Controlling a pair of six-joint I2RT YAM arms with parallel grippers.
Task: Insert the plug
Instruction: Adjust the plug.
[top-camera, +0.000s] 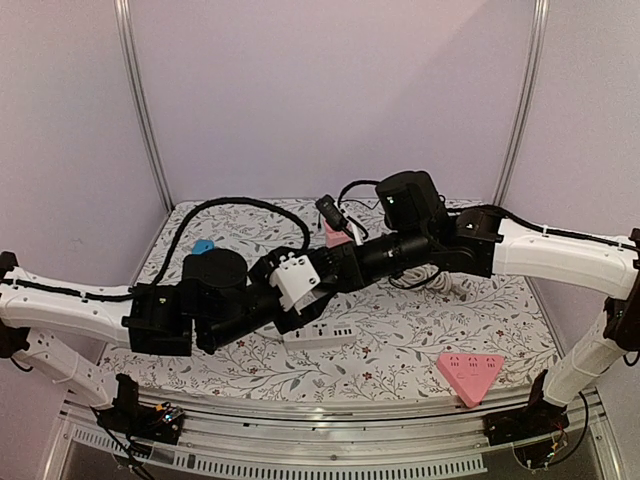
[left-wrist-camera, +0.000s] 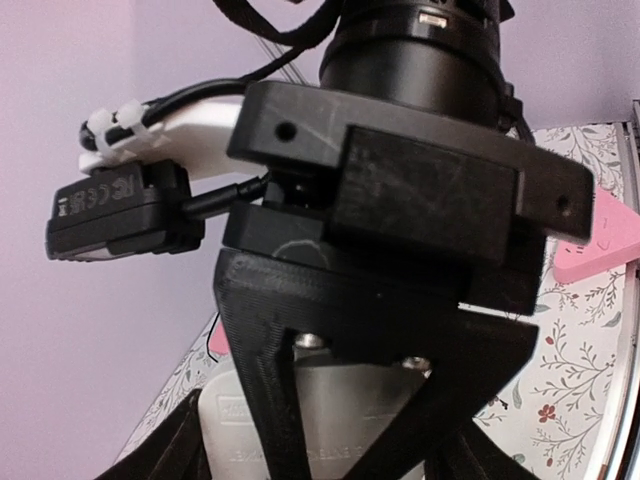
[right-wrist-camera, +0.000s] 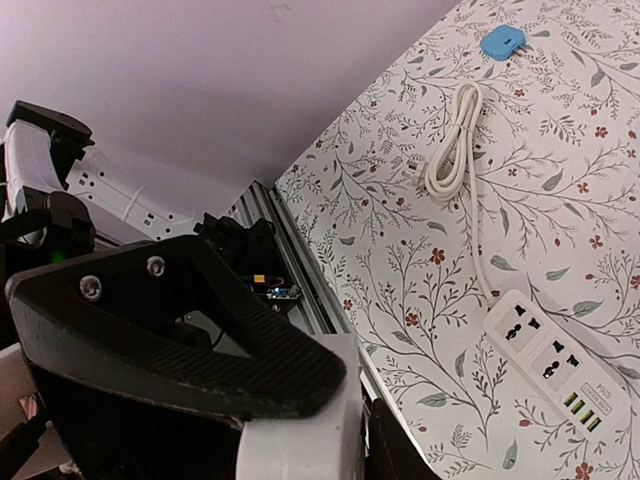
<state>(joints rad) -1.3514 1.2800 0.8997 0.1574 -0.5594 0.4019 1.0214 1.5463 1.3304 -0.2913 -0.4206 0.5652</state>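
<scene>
The left gripper (top-camera: 293, 297) clasps the white plug adapter (top-camera: 298, 281) aloft, the right gripper (top-camera: 326, 269) set against it, hold unclear, high above the power strip (top-camera: 322, 333) lying crosswise on the counter (top-camera: 420, 322).

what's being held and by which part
The left gripper grips the plug by its body; whether the right gripper holds it too cannot be told.

From above and behind my arms one camera looks down over the whole tabletop (top-camera: 420, 325), while my right wrist camera slants nearer across it, sharing the power strip (right-wrist-camera: 555, 365).
</scene>
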